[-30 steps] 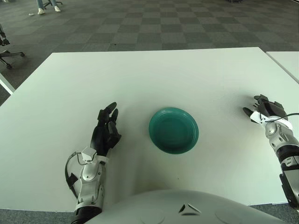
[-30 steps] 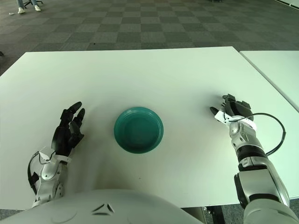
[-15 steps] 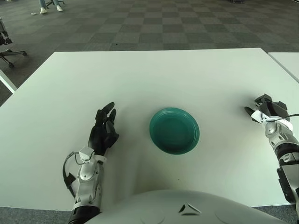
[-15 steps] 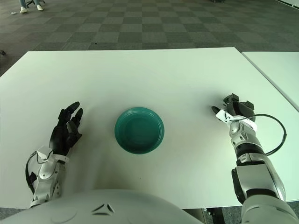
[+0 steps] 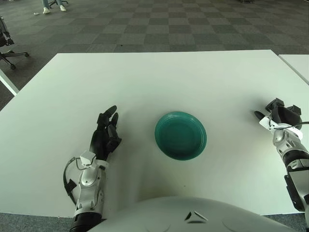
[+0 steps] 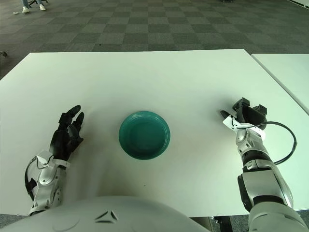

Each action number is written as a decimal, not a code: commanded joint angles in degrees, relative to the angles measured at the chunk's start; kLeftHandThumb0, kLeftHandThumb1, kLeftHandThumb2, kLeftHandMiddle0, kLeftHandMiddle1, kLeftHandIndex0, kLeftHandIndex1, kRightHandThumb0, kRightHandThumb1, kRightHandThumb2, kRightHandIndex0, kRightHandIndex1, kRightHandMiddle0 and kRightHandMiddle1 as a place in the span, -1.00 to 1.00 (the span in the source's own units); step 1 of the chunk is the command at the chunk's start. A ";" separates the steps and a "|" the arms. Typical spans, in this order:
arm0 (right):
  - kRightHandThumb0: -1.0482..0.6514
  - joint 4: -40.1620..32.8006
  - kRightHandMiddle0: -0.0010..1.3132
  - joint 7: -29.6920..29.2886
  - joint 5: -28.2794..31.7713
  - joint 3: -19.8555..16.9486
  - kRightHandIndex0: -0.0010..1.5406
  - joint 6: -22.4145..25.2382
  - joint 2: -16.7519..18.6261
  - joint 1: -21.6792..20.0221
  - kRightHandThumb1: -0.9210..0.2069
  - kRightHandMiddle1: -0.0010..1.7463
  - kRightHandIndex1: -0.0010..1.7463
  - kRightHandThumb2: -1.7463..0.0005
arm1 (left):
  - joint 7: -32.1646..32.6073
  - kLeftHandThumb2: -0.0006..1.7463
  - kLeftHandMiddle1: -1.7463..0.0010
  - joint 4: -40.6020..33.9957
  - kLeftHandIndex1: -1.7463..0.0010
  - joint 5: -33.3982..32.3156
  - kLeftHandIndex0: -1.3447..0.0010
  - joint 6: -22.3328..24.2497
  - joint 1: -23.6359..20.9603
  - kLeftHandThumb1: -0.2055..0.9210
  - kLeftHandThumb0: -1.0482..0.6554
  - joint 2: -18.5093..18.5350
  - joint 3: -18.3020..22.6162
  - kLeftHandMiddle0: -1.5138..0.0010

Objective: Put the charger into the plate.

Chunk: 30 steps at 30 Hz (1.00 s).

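Observation:
A teal plate [image 5: 180, 136] stands empty on the white table [image 5: 159, 77], near the middle toward the front. I see no charger in either view. My left hand [image 5: 109, 119] rests on the table left of the plate, fingers spread and holding nothing. My right hand [image 6: 244, 111] is at the right side of the table, well right of the plate, fingers loosely bent downward with nothing between them.
A second white table [image 6: 285, 72] stands close to the right, across a narrow gap. A black cable [image 6: 285, 145] loops from my right wrist. Beyond the far table edge is dark chequered carpet, with an office chair base [image 5: 12, 53] at the left.
My right hand has drawn slightly right and toward me and its fingers have bent downward. My left hand has hardly moved. The plate has not moved.

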 commanded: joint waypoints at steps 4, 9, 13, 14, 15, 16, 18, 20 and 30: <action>-0.27 11.20 0.25 6.46 0.31 2.86 0.40 3.45 5.37 14.01 -0.82 1.00 1.00 0.17 | -0.44 0.18 1.00 3.73 0.20 -0.28 1.00 2.88 -0.60 1.00 -0.81 0.99 0.62 0.63; -0.27 10.93 0.25 5.30 0.59 2.73 0.41 3.03 5.14 13.06 -0.83 1.00 1.00 0.16 | -0.41 0.18 1.00 4.20 0.20 -0.31 1.00 2.92 -1.10 1.00 -0.81 1.08 0.70 0.63; -0.26 10.82 0.30 4.04 0.63 2.65 0.47 3.09 4.95 11.55 -0.80 1.00 1.00 0.13 | -0.44 0.18 1.00 4.53 0.20 -0.33 1.00 2.91 -1.40 1.00 -0.81 1.14 0.78 0.63; -0.26 10.81 0.33 3.93 0.65 2.66 0.49 3.15 4.93 11.15 -0.78 1.00 1.00 0.12 | -0.45 0.18 1.00 4.68 0.20 -0.36 1.00 2.92 -1.53 1.00 -0.81 1.17 0.82 0.63; -0.26 10.73 0.33 3.73 0.64 2.64 0.50 3.30 4.84 10.15 -0.78 1.00 1.00 0.12 | -0.46 0.18 1.00 4.77 0.20 -0.37 1.00 2.92 -1.61 1.00 -0.81 1.20 0.84 0.63; -0.25 10.67 0.36 3.57 0.64 2.64 0.52 3.40 4.77 9.45 -0.76 1.00 1.00 0.10 | -0.47 0.18 1.00 4.85 0.20 -0.39 1.00 2.91 -1.67 1.00 -0.81 1.22 0.85 0.63; -0.25 10.36 0.40 2.79 0.50 2.77 0.55 3.60 4.60 8.05 -0.73 1.00 1.00 0.08 | -0.45 0.18 1.00 4.84 0.20 -0.42 1.00 3.04 -1.82 1.00 -0.81 1.28 0.88 0.63; -0.25 10.06 0.43 2.02 0.32 2.98 0.57 3.78 4.47 6.95 -0.72 1.00 1.00 0.07 | -0.40 0.18 1.00 4.76 0.20 -0.48 1.00 3.33 -2.10 1.00 -0.81 1.40 0.94 0.63; -0.26 -8.17 0.47 -3.94 -1.80 5.22 0.56 3.28 1.56 5.15 -0.69 1.00 1.00 0.01 | 0.01 0.18 1.00 6.12 0.20 -0.33 1.00 4.61 -4.82 1.00 -0.81 1.67 1.30 0.63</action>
